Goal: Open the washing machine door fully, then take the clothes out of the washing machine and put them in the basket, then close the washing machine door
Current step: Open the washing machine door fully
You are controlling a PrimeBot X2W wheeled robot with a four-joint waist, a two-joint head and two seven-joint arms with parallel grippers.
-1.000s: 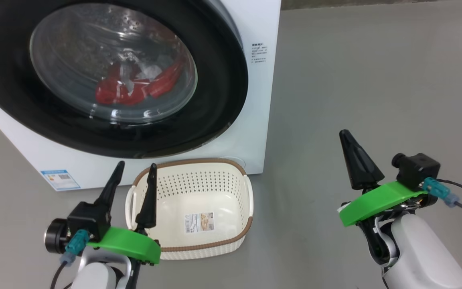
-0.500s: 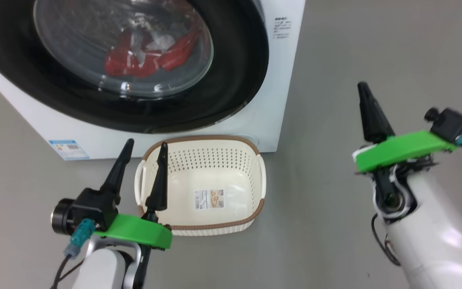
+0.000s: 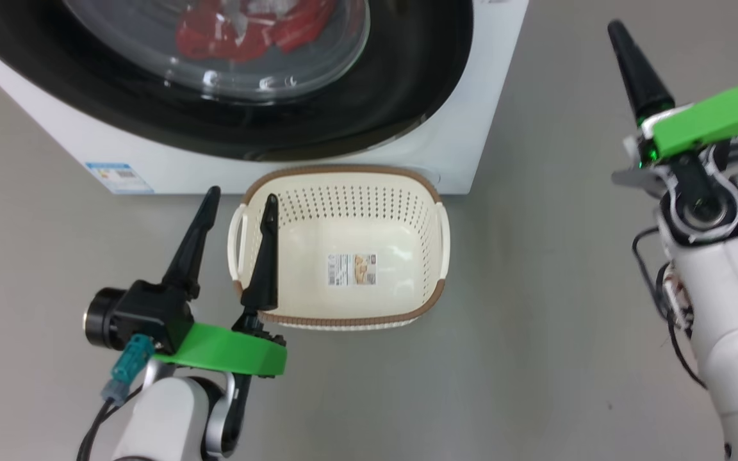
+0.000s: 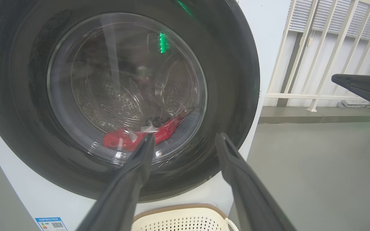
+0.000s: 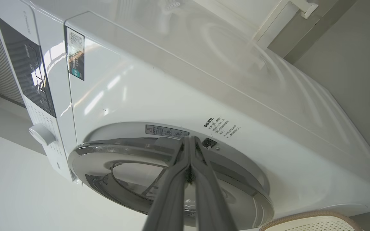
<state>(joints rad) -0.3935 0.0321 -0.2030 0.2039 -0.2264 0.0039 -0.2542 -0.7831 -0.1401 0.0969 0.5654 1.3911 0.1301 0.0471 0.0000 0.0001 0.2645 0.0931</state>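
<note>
The white washing machine [image 3: 465,141] stands at the top of the head view, and its black-rimmed door [image 3: 407,83] stands ajar. Red clothes [image 3: 241,32] show through the glass, low in the drum [image 4: 120,142]. The cream basket [image 3: 343,171] sits on the floor right before the machine, with nothing in it. My left gripper [image 3: 242,195] hangs open over the basket's left edge, pointing at the door [image 4: 230,80]. My right gripper [image 3: 617,29] is shut and holds nothing, raised to the right of the machine, its tips [image 5: 189,139] aimed at the door's edge [image 5: 108,150].
Grey floor [image 3: 567,288] spreads to the right of the machine and the basket. A white railing [image 4: 316,64] stands behind on the right. A control panel with a knob [image 5: 42,134] is on the machine's front, and a blue label [image 3: 119,178] is at its lower left corner.
The head camera has shifted, so the machine and basket sit higher in the picture. Beyond that, my right gripper has risen and moved forward beside the machine. The left gripper stays by the basket.
</note>
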